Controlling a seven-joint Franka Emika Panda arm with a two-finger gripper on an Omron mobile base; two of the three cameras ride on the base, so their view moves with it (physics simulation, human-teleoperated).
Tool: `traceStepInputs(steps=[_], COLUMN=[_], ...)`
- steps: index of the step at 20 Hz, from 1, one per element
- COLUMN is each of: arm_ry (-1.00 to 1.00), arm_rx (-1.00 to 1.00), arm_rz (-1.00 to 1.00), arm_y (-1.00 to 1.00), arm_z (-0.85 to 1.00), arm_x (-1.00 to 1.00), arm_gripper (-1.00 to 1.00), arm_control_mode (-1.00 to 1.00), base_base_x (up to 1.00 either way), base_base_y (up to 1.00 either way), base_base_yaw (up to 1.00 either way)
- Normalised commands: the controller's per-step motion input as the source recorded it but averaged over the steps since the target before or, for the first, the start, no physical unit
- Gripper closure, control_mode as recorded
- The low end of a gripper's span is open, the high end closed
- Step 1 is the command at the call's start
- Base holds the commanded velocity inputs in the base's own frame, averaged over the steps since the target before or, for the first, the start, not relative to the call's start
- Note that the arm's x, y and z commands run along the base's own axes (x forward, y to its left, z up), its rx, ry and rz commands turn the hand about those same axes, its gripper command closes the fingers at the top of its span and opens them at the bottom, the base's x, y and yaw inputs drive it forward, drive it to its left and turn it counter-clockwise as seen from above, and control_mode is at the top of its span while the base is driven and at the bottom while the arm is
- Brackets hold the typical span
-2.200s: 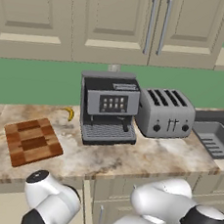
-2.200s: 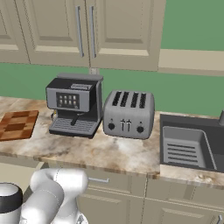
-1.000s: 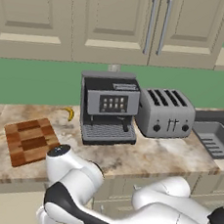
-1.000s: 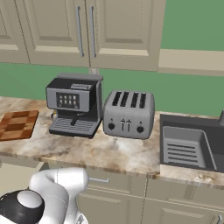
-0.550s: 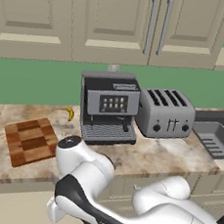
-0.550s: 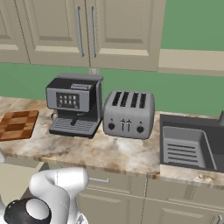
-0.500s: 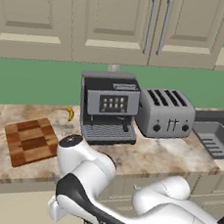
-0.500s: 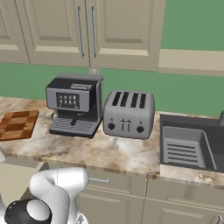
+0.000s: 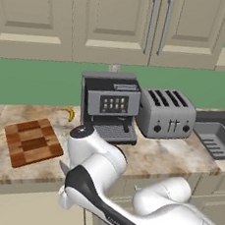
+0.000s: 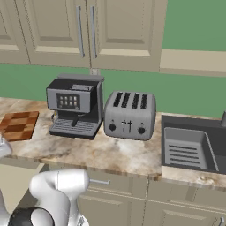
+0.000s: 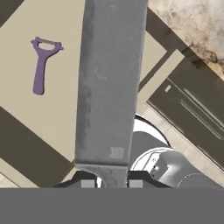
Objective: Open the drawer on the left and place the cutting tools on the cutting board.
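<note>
In the hand view my gripper (image 11: 111, 183) is shut on a long flat grey tool (image 11: 111, 78) like a blade, which stands straight up out of the jaws. Beneath it lies the open drawer (image 11: 65, 118) with its beige floor, and a small purple cutting tool (image 11: 41, 70) with a forked head rests there, apart from my fingers. The checkered wooden cutting board (image 9: 32, 142) sits on the counter at the left, also seen from the other side (image 10: 17, 125). My arm rises in front of the counter beside the open drawer (image 9: 19, 207).
A coffee machine (image 9: 110, 107) and a toaster (image 9: 166, 113) stand at the back of the marble counter, with a sink (image 9: 215, 138) at the right. A banana (image 9: 71, 113) lies behind the board. Wall cabinets hang above.
My arm has risen from low in front of the cabinets until its elbow stands well above the counter's edge. The board and the appliances have not moved.
</note>
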Motion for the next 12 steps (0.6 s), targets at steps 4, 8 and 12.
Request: traceStepInputs(steps=[4,8,12], arm_ry=[-0.07,-0.06,-0.05], arm_rx=[0.00,0.00,0.00], arm_rz=[0.02,0.01,0.00], arm_y=[-0.27,-0.28,-0.29], arm_z=[0.33,0.39,0.39], arm_x=[0.07,0.02,0.03], arm_gripper=[1.00,1.00,1.00], arm_control_mode=[-1.00,-1.00,-1.00], base_base_x=[0.00,0.00,0.00], base_base_y=[0.00,0.00,0.00], base_base_yaw=[0.00,0.00,0.00])
